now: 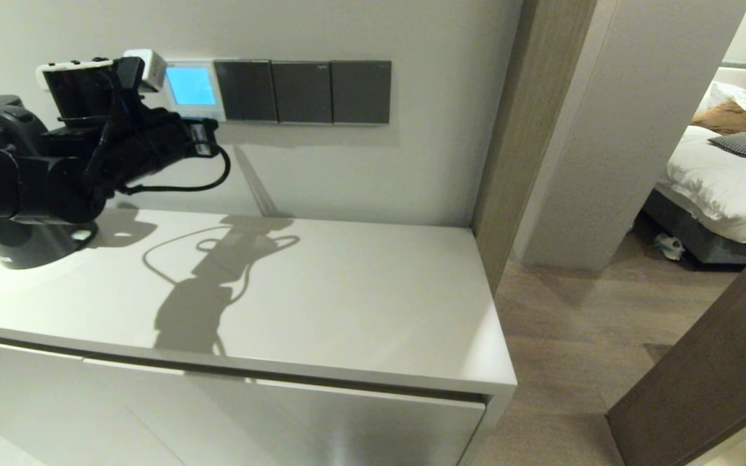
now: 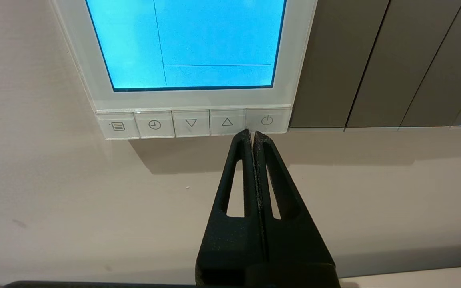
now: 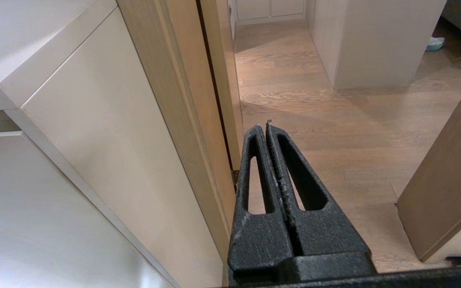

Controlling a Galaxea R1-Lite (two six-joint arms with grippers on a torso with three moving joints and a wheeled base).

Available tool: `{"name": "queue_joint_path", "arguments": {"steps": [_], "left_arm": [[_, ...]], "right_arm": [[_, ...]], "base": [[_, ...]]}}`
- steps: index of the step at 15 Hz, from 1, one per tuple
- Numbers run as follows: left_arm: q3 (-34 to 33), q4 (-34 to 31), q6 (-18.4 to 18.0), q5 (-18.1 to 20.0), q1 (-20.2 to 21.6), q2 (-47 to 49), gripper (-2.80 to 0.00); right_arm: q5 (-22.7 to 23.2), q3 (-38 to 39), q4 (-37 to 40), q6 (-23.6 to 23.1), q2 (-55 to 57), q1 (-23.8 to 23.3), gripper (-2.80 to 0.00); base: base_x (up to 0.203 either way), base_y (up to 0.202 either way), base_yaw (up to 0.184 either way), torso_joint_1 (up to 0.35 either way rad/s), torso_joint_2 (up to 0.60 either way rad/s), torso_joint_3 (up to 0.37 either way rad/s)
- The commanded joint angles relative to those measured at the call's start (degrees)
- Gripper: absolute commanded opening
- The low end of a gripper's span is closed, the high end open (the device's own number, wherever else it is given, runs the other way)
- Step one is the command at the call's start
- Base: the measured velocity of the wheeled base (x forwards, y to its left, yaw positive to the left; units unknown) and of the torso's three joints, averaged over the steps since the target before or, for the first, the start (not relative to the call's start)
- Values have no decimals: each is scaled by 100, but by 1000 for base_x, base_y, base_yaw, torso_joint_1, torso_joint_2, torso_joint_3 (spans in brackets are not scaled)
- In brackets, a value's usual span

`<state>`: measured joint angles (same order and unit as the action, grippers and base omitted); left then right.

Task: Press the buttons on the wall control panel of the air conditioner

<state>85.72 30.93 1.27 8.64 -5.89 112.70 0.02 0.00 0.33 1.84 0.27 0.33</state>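
Left gripper [image 2: 251, 134] at buttons [image 2: 192, 124]

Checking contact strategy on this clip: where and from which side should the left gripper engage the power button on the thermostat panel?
There is nothing to grip: the power button is a flat key, last in the strip under the lit screen, flush beside the dark switch plate. Best pressed on its face with the left gripper shut, straight toward the wall. The tips sit at its lower edge, slightly toward the up-arrow key.

Left claw [image 2: 252, 134] raised with fingers pressed together; right claw [image 3: 265, 127] hangs low, likewise closed.
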Motion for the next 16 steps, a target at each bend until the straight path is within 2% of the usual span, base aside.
{"name": "queue_joint_path", "arguments": {"steps": [1, 4, 8, 16], "left_arm": [[-78, 30, -3, 6, 0, -83, -280], [-258, 72, -4, 6, 0, -358, -280], [-661, 95, -4, 6, -39, -1196, -280], [-2125, -278, -150, 3, -20, -3971, -280]], "right_arm": [[1, 9, 2, 0, 8, 2, -280], [6, 9, 2, 0, 8, 2, -280], [4, 9, 2, 0, 8, 2, -280], [2, 9, 2, 0, 8, 2, -280]], "base": [[0, 0, 0, 0, 0, 0], [0, 0, 0, 0, 0, 0], [0, 0, 0, 0, 0, 0], [0, 0, 0, 0, 0, 0]]}}
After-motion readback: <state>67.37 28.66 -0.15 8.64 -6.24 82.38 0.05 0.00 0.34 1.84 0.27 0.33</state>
